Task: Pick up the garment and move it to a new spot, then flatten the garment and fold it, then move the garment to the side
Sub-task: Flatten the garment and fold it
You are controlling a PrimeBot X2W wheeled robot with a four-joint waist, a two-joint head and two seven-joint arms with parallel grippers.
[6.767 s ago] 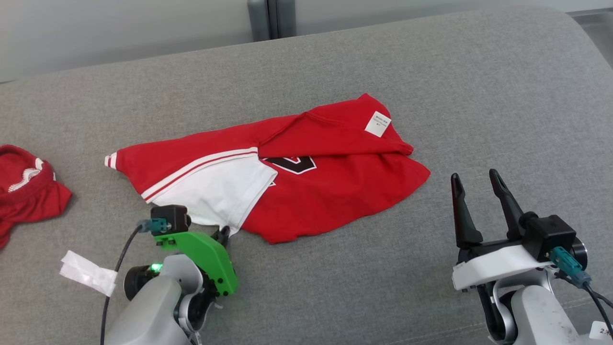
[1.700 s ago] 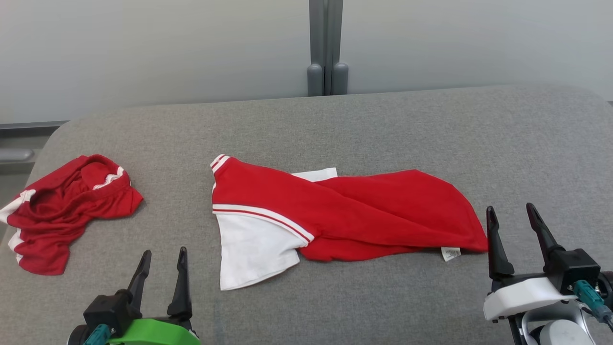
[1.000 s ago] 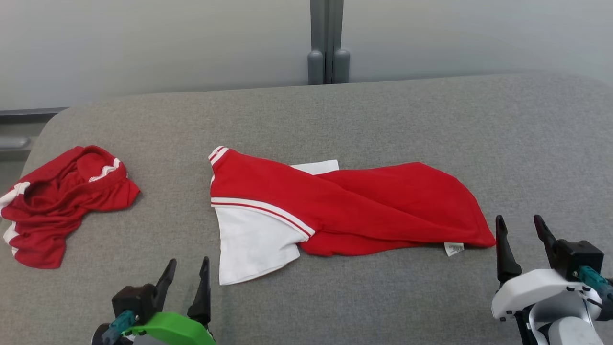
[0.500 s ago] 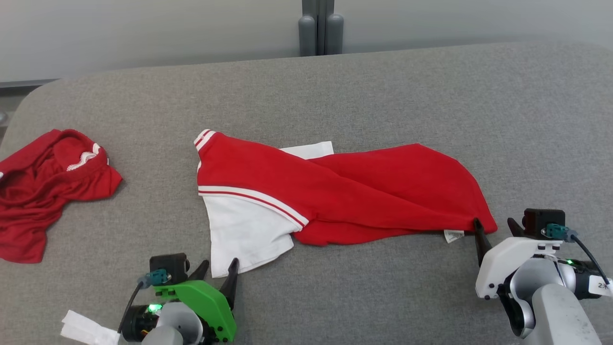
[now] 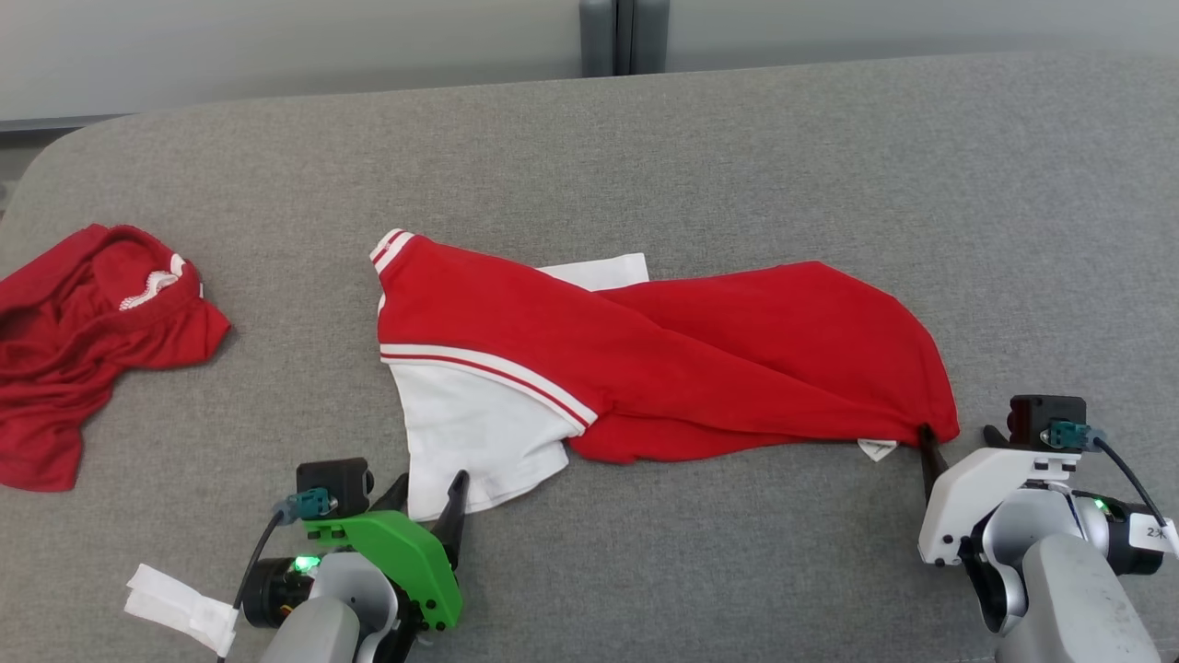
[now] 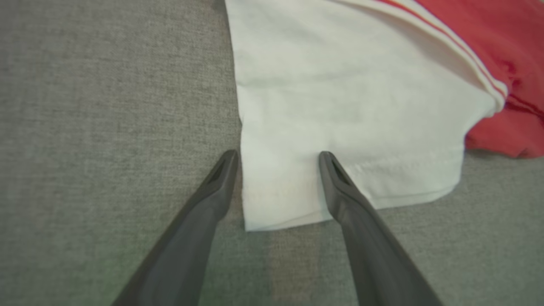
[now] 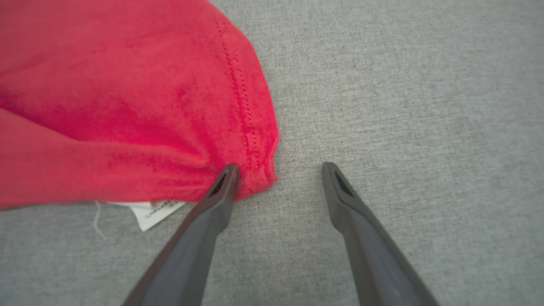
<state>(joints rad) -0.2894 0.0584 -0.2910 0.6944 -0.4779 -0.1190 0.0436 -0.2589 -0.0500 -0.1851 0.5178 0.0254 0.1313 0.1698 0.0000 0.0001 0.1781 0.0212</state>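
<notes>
The red and white garment (image 5: 663, 368) lies spread across the middle of the head view on a grey upholstered surface (image 5: 792, 166). Its white panel (image 5: 470, 442) is toward the lower left and its red body runs to the right.

The left hand (image 5: 429, 481), on a green mount at the lower left of the frame, is spread wide and holds nothing. In the left wrist view the left hand (image 6: 278, 155) straddles the lower corner of the white panel (image 6: 340, 97). One finger is on bare grey fabric just beside the cloth's edge and the other is over the white cloth.

The right hand (image 5: 958, 435), at the lower right, is also wide open and empty. In the right wrist view the right hand (image 7: 279, 166) has one fingertip at the garment's red hem corner (image 7: 255, 170), while the other is over bare fabric. A white care label (image 7: 153, 212) pokes out beneath the hem.

A second red garment (image 5: 83, 331) lies crumpled at the left edge of the head view, well apart from the first.
</notes>
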